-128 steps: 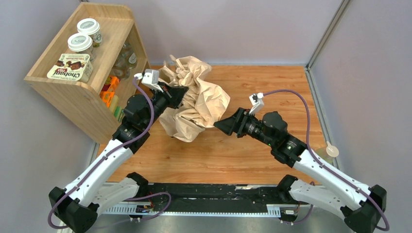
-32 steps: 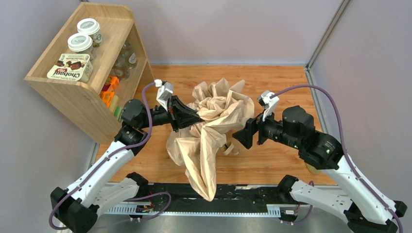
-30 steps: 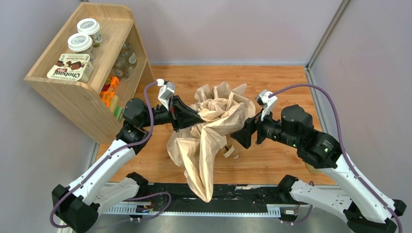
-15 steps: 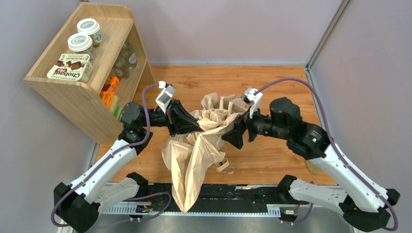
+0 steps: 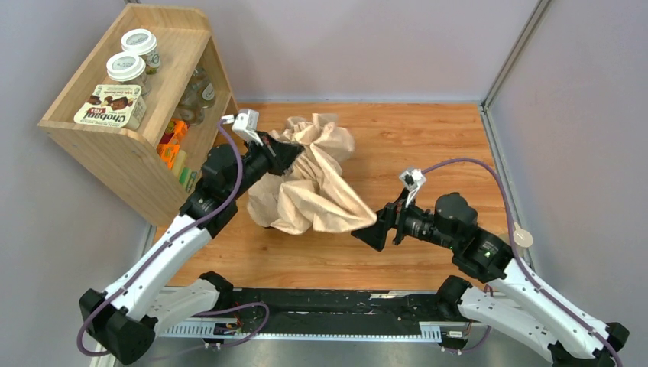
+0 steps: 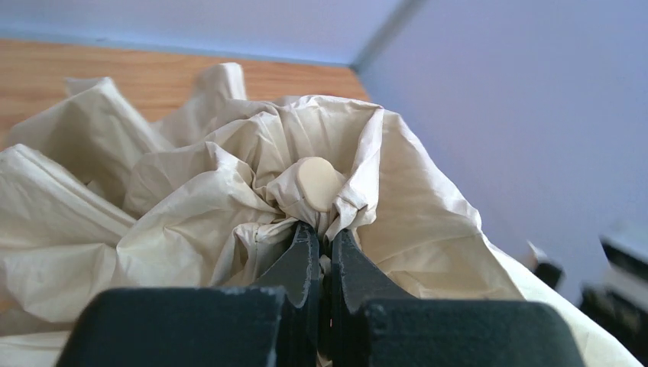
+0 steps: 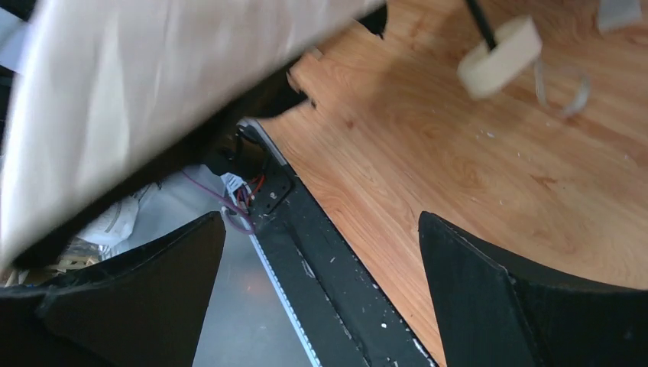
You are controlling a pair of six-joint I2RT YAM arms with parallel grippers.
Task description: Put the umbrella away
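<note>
The umbrella (image 5: 313,183) is a crumpled peach-beige bundle at the middle of the table. My left gripper (image 5: 294,155) is shut on a pinch of its fabric at the upper left. In the left wrist view the fingertips (image 6: 306,243) clamp the cloth just below the round cream cap (image 6: 319,183). My right gripper (image 5: 376,228) stands open, empty, at the canopy's lower right corner. In the right wrist view the canopy (image 7: 153,84) fills the upper left, and the cream block handle (image 7: 500,57) on its black shaft hangs over the wood beside the wrist cord (image 7: 567,90).
A wooden shelf (image 5: 130,149) stands at the back left, with jars (image 5: 126,67) and a yogurt box (image 5: 113,105) on top and more items inside. A pale round disc (image 5: 523,235) lies at the table's right edge. The black base rail (image 5: 321,302) runs along the near edge.
My left gripper has carried the umbrella back and left toward the shelf; the canopy no longer hangs over the near edge. My right gripper has drawn away to the near right and opened wider.
</note>
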